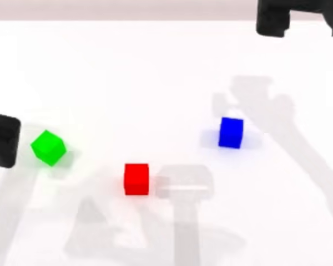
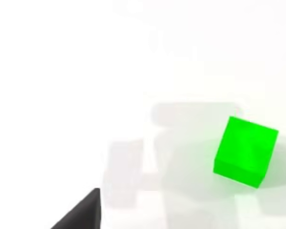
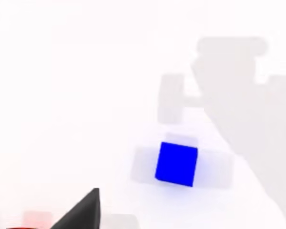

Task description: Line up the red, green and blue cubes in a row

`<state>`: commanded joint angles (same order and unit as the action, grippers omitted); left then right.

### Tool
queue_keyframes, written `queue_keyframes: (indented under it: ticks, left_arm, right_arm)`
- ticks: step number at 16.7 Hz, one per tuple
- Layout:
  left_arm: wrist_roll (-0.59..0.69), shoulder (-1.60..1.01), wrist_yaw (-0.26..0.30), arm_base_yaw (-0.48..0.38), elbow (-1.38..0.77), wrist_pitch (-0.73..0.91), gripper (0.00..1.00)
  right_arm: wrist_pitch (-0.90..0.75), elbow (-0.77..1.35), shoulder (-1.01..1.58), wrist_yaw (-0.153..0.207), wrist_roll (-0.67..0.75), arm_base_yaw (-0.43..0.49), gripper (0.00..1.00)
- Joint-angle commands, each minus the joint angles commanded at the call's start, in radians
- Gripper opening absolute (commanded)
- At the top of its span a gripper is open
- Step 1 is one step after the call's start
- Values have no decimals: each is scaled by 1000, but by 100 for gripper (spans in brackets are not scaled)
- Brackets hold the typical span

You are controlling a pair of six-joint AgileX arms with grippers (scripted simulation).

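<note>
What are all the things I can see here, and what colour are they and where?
green cube: one, bright green, on the table at the far left, turned a bit askew, right beside the left pincer.
red cube: one, bright red, nearest the front edge, between the other two.
blue cube: one, bright blue, right of the middle, farther back than the red one, standing alone.
table: one, white, under everything, with grey shadows of the arms on it.
left pincer: one, black, at the left edge, next to the green cube and holding nothing.
right pincer: one, black, at the top right corner, away from every cube.
</note>
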<state>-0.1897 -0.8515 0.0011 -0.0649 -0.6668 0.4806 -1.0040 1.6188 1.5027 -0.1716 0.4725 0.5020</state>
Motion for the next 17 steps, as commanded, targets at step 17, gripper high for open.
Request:
queue_keyframes:
  ticks: [17]
  left_arm:
    - [-243,-1108,0,-83,-845,617,100]
  right_arm:
    - [953,-1570,-1451,155,-462,-477,100]
